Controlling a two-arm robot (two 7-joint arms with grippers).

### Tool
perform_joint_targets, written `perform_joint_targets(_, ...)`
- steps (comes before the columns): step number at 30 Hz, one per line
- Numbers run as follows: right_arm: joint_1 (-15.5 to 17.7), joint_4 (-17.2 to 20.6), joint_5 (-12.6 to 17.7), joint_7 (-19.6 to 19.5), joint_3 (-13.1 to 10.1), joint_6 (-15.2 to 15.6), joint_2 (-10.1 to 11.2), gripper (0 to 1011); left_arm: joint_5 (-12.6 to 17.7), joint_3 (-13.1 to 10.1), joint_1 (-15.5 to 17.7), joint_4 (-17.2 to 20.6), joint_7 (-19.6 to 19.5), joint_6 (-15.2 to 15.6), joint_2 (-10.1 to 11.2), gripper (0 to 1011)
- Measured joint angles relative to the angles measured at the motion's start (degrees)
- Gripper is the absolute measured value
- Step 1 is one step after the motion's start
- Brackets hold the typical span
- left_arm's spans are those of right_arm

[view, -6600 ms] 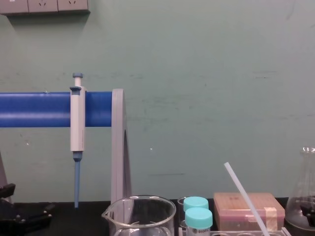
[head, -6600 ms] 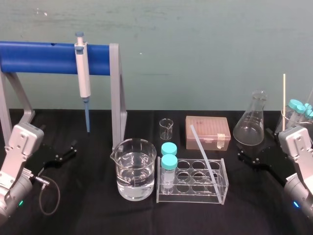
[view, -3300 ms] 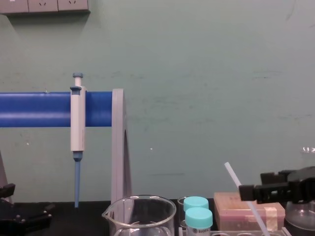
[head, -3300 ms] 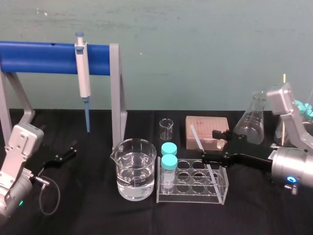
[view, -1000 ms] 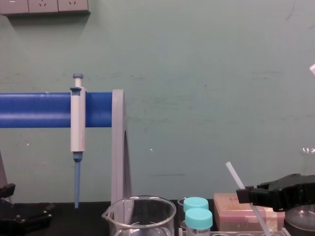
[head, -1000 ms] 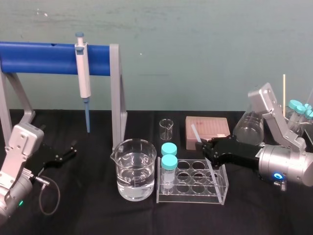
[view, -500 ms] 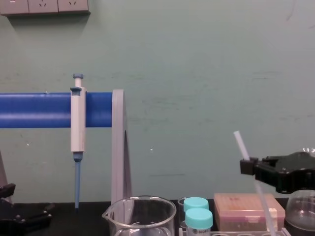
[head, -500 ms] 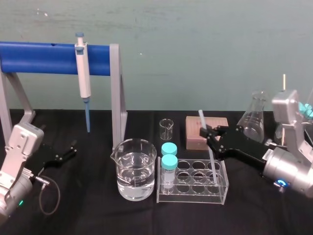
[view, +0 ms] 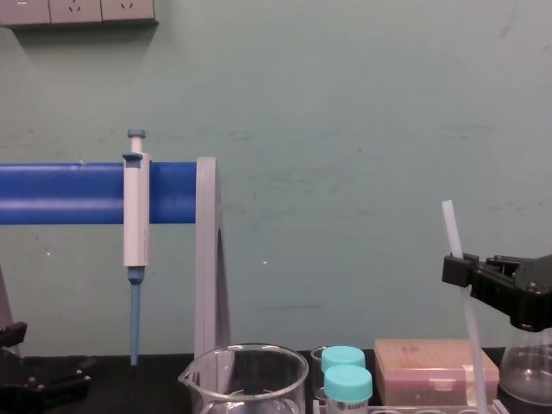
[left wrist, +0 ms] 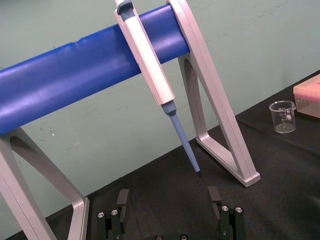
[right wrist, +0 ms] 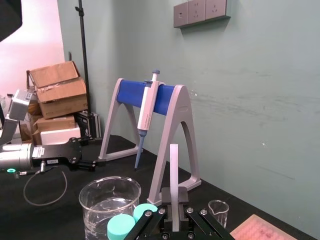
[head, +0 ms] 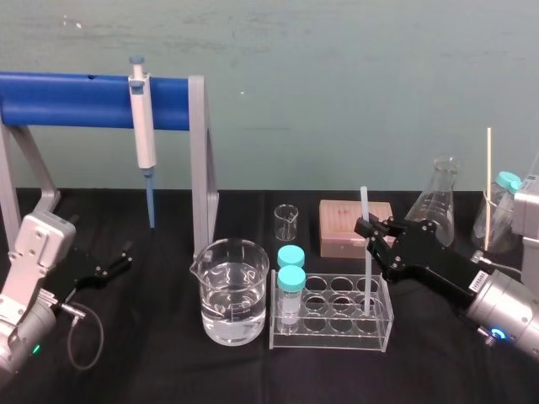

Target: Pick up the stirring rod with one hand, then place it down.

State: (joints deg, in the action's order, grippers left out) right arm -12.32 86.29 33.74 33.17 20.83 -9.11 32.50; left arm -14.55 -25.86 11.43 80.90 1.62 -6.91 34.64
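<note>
Stirring rod [head: 365, 203] lifted nr upright, w/ right tool [head: 368, 228] clamped on it.

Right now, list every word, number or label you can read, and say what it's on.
None can be read.
Printed scale marks on the small beaker: too small to read.
The white sticker behind the right gripper, which holds the stirring rod: too blurred to read.
The left gripper, parked open at the far left: no lettering seen.
</note>
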Motion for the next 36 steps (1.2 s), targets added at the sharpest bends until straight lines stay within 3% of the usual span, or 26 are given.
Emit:
perform_joint_targets(9, 0.6, 1.17, -1.28, 0.81, -1.6, -0.89, 0.09, 69, 0.0, 0.0, 0.0, 0.0, 0.0, 0.0, 0.0, 1000)
perform_joint_targets(19, -2.69, 1.61, 1.19, 2.0, -4.58, -3.22, -2.28, 69, 0.0, 0.0, 0.0, 0.0, 0.0, 0.0, 0.0, 1000)
perform_joint_targets(24, -4.86, 0.11, 0.26, 1.52, -4.98, -4.01, -3.34, 69, 0.0, 0.0, 0.0, 0.0, 0.0, 0.0, 0.0, 1000)
perform_joint_targets(29, -7.98, -3.69, -1.69, 0.5, -4.86, -3.78, -4.6, 69, 0.0, 0.0, 0.0, 0.0, 0.0, 0.0, 0.0, 1000)
perform_joint_targets(36, -9.63, -5.84, -2.56, 0.67, -4.79, -3.39, -5.11, 69, 0.0, 0.0, 0.0, 0.0, 0.0, 0.0, 0.0, 1000)
